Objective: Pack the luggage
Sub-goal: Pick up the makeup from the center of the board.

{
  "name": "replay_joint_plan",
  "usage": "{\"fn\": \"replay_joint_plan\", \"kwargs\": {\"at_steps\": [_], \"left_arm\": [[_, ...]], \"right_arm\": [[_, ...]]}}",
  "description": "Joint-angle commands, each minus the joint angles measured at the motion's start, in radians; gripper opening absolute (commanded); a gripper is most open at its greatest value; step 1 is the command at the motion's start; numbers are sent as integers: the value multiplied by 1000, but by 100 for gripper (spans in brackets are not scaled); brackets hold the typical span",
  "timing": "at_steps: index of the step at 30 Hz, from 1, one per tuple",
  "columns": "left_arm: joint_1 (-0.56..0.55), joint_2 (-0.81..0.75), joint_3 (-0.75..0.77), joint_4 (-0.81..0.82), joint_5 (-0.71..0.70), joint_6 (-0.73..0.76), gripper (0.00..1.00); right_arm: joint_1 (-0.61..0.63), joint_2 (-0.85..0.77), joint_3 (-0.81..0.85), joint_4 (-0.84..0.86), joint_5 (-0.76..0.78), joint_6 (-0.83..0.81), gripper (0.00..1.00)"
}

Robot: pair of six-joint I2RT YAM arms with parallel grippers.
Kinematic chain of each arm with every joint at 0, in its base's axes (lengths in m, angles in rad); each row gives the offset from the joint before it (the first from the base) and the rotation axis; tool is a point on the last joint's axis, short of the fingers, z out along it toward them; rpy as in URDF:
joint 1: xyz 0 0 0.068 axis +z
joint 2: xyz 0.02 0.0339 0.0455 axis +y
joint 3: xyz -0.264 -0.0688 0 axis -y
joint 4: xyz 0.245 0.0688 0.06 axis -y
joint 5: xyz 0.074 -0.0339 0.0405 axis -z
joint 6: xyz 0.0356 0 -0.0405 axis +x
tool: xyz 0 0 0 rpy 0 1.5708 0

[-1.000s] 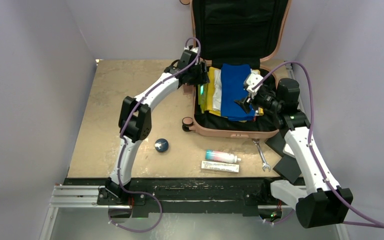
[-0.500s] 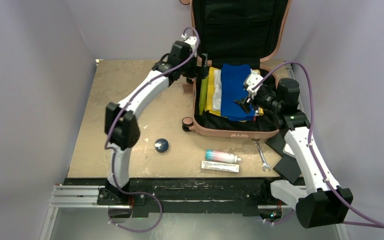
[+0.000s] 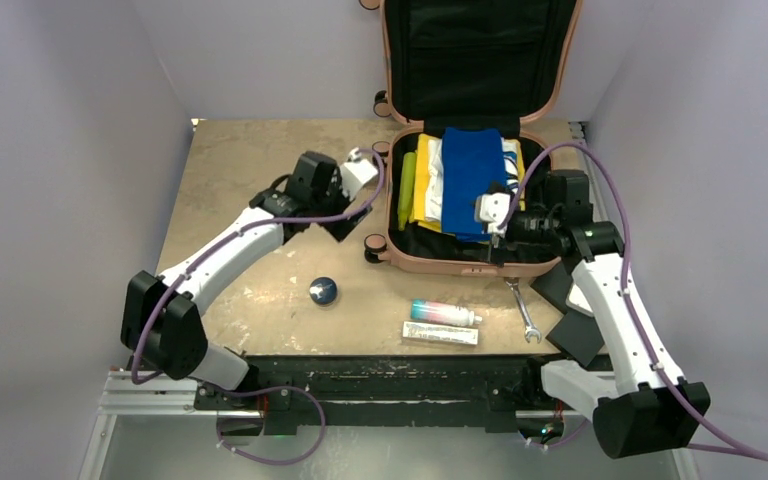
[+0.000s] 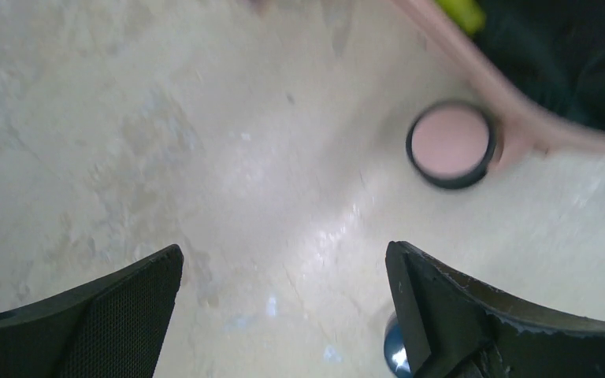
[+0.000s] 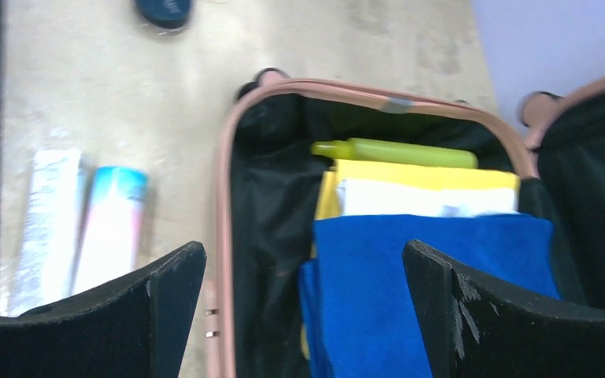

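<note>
The left gripper is drawing back to the left of the salmon-pink hard-shell suitcase, which is lying open with its lid upright. The right gripper is retreating over its near rim. Both jaws are standing wide, holding nothing. A low sweep by the left gripper risks clipping the suitcase's small dark wheel and shoving the case.

Folded clothes lie in the luggage, behind a tube, box and wrench on the surface. A ball lies left of those. My left fingers hang left of the luggage.
</note>
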Motion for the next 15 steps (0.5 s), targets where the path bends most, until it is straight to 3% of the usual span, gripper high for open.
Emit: {"fn": "replay_joint_plan", "kwargs": {"at_steps": [1, 15], "left_arm": [[4, -122, -136, 45, -41, 115, 99], [28, -226, -331, 82, -26, 143, 99]], "right_arm": [[56, 5, 10, -262, -58, -242, 99], [355, 50, -208, -97, 147, -145, 88]]}}
